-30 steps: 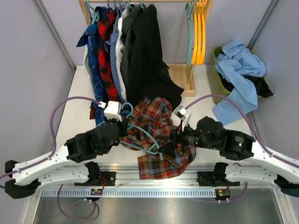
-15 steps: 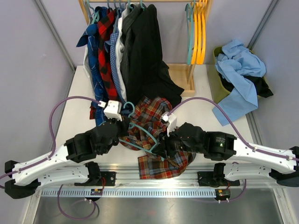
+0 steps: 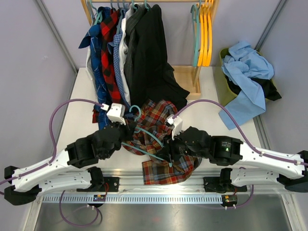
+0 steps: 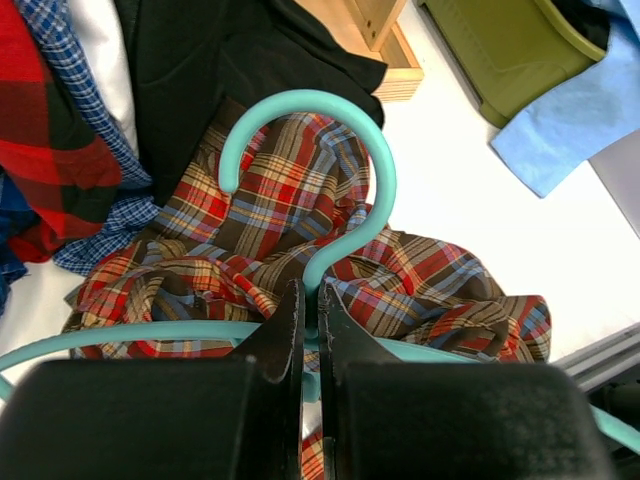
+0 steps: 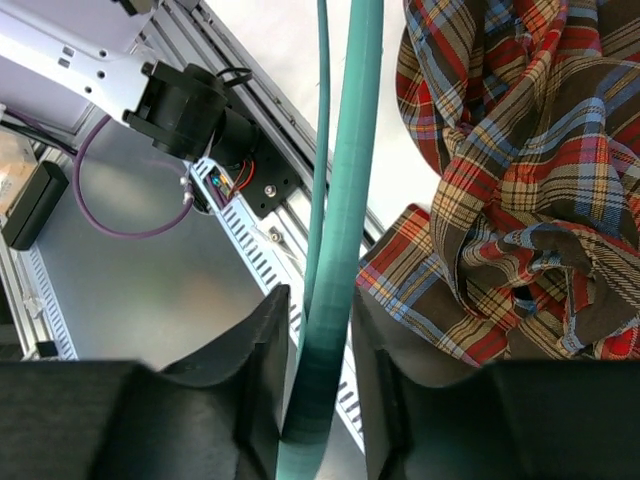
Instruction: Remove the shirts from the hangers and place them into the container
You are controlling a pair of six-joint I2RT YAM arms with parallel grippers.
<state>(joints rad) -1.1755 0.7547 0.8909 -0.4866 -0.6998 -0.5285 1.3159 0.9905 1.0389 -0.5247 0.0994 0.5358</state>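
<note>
- The left fingers (image 4: 303, 322) are pressed together on the neck of the teal hanger (image 4: 381, 170), just below its hook; only the thin stem keeps them apart.
- The hook rises upright out of that grip and curls open to the left in the left wrist view.
- The right fingers (image 5: 279, 320) are narrowed around the hanger's long bar (image 5: 347, 200), one finger on each side and both still closing on it.
- A thinner teal strand runs beside that bar in the right wrist view, and it also passes between the fingers.
- The brown-red plaid shirt (image 3: 161, 115) lies crumpled on the desk (image 3: 79, 122) between the two arms, bunched under the hanger.
- Part of the hanger's frame shows above the folds, and the rest is hidden by the grippers.
- The shirt's lower edge reaches the metal rail at the near side of the desk.
- Behind it, the black shirt (image 3: 150, 53) hangs from the wooden rack (image 3: 185, 77), and its hem touches the plaid heap.
- To its left hang a white shirt (image 3: 126, 45), a blue check one (image 3: 117, 65), the red-black plaid (image 3: 111, 33) and the blue plaid (image 3: 97, 57).
- Further right on the rack are an empty teal hanger (image 3: 195, 36) and orange-yellow hangers (image 3: 207, 33).
- The olive-green container (image 3: 223, 79) stands at the far right of the desk, well apart from both arms.
- A light blue cloth (image 3: 246, 72) spills over its rim, with dark cloth beneath it.
</note>
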